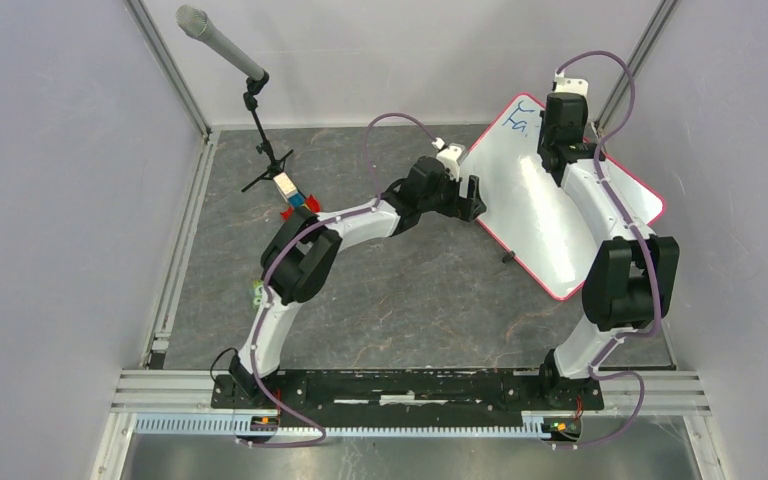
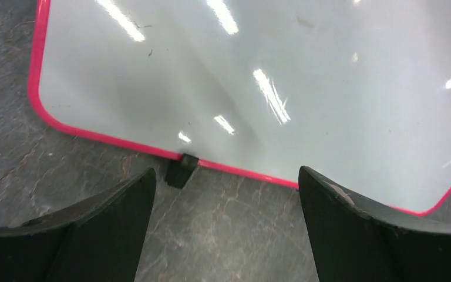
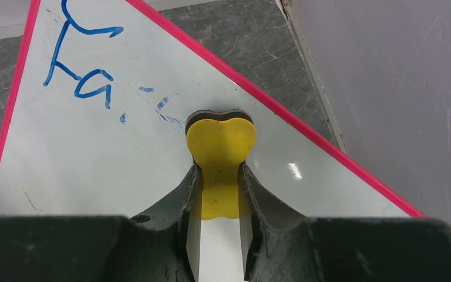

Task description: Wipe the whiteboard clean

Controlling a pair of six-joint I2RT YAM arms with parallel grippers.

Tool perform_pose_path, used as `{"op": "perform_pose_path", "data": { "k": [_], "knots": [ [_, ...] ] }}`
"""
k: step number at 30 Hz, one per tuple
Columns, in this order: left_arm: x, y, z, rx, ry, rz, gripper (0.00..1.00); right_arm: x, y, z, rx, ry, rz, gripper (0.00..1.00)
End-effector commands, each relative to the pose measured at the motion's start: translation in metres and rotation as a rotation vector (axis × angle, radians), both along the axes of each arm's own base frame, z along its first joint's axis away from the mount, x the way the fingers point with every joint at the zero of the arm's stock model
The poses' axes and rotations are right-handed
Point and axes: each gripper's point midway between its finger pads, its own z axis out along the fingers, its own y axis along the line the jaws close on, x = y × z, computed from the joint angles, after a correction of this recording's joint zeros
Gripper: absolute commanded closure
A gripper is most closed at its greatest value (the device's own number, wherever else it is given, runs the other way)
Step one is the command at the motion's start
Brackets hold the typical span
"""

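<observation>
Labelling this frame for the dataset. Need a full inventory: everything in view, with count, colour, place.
whiteboard: 1, white with a pink-red frame, flat on the table, far right
handwriting: 1 patch, blue, at the board's far corner, faint smears beside it
board foot: 1 seen clearly, black, on the board edge facing the left gripper
eraser: 1, yellow, on the board near the writing
microphone: 1, grey head on a black stand, far left
small blocks: cluster, red, blue and pale, by the stand; count unclear
small item: 1, green, beside the left arm; too small to identify
table: 1, dark grey, stone pattern
left gripper: 1, black, open, at the board's edge
right gripper: 1, black, shut on the eraser
</observation>
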Motion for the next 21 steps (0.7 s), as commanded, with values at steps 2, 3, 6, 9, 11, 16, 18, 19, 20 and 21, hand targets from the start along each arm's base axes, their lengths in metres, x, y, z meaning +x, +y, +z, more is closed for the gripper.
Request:
{"op": "perform_pose_path", "data": {
  "k": [2, 3, 6, 9, 11, 16, 18, 19, 20, 21],
  "knots": [
    [0.022, -0.018, -0.007, -0.121, 0.073, 0.03, 0.05, 0.005, -0.001, 0.015, -0.01, -0.045, -0.004, 0.75],
    [0.023, -0.019, -0.01, -0.131, 0.08, 0.025, 0.05, 0.005, 0.0, 0.017, -0.006, -0.053, -0.004, 0.75],
    [0.022, -0.021, -0.018, -0.142, 0.102, 0.016, 0.06, 0.006, 0.0, 0.02, 0.001, -0.068, -0.01, 0.75],
    [0.021, -0.026, -0.019, -0.163, 0.09, -0.015, 0.11, 0.008, -0.003, 0.019, -0.001, -0.068, -0.027, 0.74],
    [0.02, -0.029, -0.022, -0.173, 0.082, -0.034, 0.16, 0.007, -0.006, 0.016, -0.013, -0.057, -0.046, 0.74],
    [0.016, -0.029, -0.036, -0.185, 0.08, -0.043, 0.29, 0.007, -0.01, 0.009, -0.028, -0.041, -0.072, 0.75],
    [0.013, -0.032, -0.042, -0.185, 0.083, -0.051, 0.31, 0.01, -0.007, 0.008, -0.027, -0.044, -0.069, 0.74],
    [0.011, -0.034, -0.043, -0.186, 0.083, -0.055, 0.32, 0.012, -0.006, 0.009, -0.03, -0.045, -0.072, 0.74],
    [0.009, -0.036, -0.042, -0.188, 0.078, -0.065, 0.33, 0.015, -0.006, 0.007, -0.036, -0.036, -0.077, 0.74],
    [0.007, -0.038, -0.041, -0.185, 0.075, -0.072, 0.34, 0.017, -0.005, 0.008, -0.04, -0.034, -0.08, 0.74]
  ]
}}
